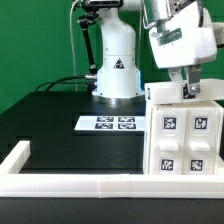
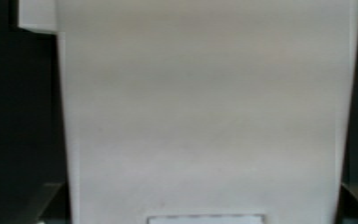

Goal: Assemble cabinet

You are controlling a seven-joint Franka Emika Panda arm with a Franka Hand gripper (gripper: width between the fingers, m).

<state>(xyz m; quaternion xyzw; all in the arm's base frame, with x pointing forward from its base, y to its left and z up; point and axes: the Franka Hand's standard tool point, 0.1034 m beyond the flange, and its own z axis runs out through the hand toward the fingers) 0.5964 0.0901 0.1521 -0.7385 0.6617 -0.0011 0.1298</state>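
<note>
Green backdrop [image 1: 30, 40] behind, black table [image 1: 55, 125] under my white base [image 1: 115, 65]. Marker board [image 1: 108, 123] lies flat with 4 tags. Cabinet [image 1: 185, 140] stands upright just to the exterior view's right of the marker board, tags on its front face. Low white border frame [image 1: 70, 185] runs in front of the marker board. My gripper [image 1: 188, 92] sits at the cabinet's top edge; fingers clenched on something. Wrist view is filled by plain, blurred white cabinet [image 2: 211, 110].
</note>
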